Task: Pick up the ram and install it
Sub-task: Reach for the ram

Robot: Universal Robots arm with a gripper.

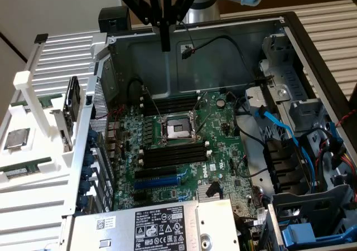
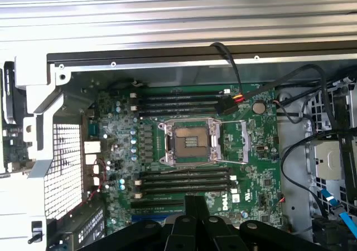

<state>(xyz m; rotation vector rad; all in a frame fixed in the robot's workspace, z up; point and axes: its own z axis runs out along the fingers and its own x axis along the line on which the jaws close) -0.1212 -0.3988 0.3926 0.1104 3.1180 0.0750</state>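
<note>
1. The end effector point(image 1: 165, 46) hangs above the far part of the open computer case point(image 1: 223, 56). Its fingers are pressed together into one narrow dark bar, and nothing is held between them.
2. The ram point(image 1: 23, 169) lies on the white rack point(image 1: 25, 79) outside the case, at the exterior view's left, well apart from the end effector.
3. A square silver-topped processor chip point(image 1: 17, 139) is seated on the same rack, just on the far side of the ram.
4. The motherboard point(image 1: 223, 150) lies flat in the case. The processor socket point(image 1: 174, 129) sits at its middle, and long black slots point(image 1: 173, 155) run along the socket's near and far sides.
5. In the wrist view, the closed end effector point(image 2: 195, 203) is seen above the motherboard point(image 2: 251, 167), close to the slots point(image 2: 184, 178) beside the socket point(image 2: 189, 142).
</note>
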